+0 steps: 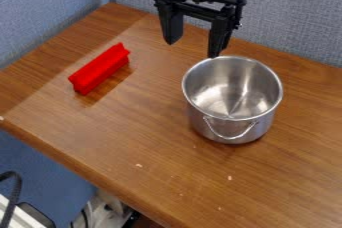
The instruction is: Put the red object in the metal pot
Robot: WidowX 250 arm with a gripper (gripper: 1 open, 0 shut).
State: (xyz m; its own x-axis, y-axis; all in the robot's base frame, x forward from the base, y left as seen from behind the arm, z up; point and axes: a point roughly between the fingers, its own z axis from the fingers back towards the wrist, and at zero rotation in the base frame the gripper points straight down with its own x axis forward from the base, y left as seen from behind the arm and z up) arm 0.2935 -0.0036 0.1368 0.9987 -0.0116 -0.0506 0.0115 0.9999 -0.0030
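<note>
The red object (102,69) lies flat on the wooden table (147,132) at the left, a bright red elongated block with a raised edge. To its right stands the metal pot (234,98), shiny and round, nothing visible inside, its loop handle facing the front. My gripper (195,37) hangs above the table's far side, pointing down, just behind the pot's rim. Its black fingers (171,27) stand wide open with nothing between them. The red block is well to the gripper's left and nearer the camera.
The table's front edge runs diagonally from left to lower right. A blue-grey partition wall (54,2) stands behind the table. Cables and floor clutter (94,212) show below the edge.
</note>
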